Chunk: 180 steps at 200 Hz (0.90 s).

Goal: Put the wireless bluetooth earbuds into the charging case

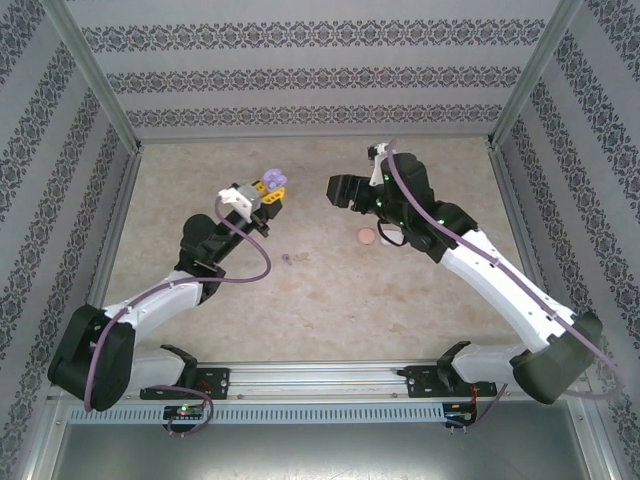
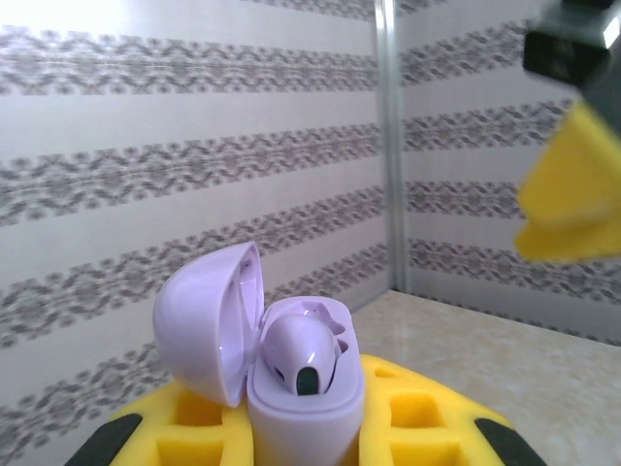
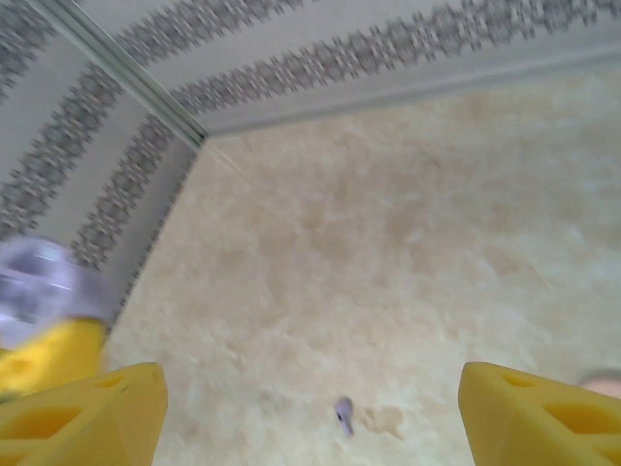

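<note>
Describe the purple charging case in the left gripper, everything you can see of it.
The purple charging case is a rounded shell of glossy lilac plastic. It stands upright, and in the left wrist view its hinged lid is open to the left. One purple earbud sits inside with a dark tip showing. The left gripper clamps the lower body between its yellow fingers, held clear of the table.

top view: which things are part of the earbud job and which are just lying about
In the job: open purple case in the left gripper; seated earbud inside it; loose purple earbud; right gripper, open.
Lying about: pinkish round thing on the table.
</note>
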{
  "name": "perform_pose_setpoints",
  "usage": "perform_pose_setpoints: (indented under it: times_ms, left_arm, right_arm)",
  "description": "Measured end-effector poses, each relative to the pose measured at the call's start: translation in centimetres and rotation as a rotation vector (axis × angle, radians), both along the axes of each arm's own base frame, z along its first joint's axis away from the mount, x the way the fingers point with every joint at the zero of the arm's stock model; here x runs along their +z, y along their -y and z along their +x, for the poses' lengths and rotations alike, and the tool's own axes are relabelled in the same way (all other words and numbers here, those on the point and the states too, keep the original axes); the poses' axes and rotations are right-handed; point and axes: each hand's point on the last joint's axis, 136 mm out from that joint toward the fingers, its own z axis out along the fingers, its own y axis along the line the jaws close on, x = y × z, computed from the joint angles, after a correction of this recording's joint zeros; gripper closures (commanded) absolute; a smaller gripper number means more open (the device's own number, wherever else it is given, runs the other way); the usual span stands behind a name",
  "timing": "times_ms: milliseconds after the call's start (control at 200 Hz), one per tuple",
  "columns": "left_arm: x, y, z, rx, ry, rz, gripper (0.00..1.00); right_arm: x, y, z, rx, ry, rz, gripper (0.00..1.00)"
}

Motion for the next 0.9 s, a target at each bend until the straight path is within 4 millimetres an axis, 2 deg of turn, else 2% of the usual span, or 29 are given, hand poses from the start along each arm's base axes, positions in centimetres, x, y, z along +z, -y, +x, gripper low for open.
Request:
perform_pose_setpoints:
  times_ms: [75, 200, 335, 450, 639, 724, 899]
  left_arm:
    - [0.1, -1.6, -0.1, 0.047, -0.002, -0.023, 1.0]
    - [0.8, -3.2, -0.8, 0.091, 0.017, -0.049, 1.0]
    - [2.3, -4.5, -1.5, 0.124, 0.054, -0.077, 1.0]
    - [3.2, -5.5, -1.9, 0.146, 0.073, -0.098, 1.0]
    - [3.4, -6.4, -1.9, 0.163, 0.064, -0.122, 1.0]
    - [3.4, -6.5, -1.8, 0.166, 0.055, -0.13, 1.0]
    - [3.8, -7.1, -1.9, 0.183, 0.058, -0.147, 1.0]
  right_arm:
    - [-3.2, -0.5, 0.5, 0.002, -0.073, -0.046, 0.24]
    - [-9.0, -2.0, 1.1, 0.027, -0.196, -0.139, 0.3]
    - [-15.5, -4.4, 0.5, 0.098, -0.334, -0.268, 0.39]
    - [-19.4, -6.8, -0.2, 0.172, -0.407, -0.37, 0.44]
    - [-22.6, -10.5, -0.6, 0.272, -0.44, -0.494, 0.48]
    - [-23.3, -11.5, -0.6, 0.295, -0.44, -0.534, 0.49]
    - [-24.5, -12.4, -0.1, 0.314, -0.452, -0.596, 0.49]
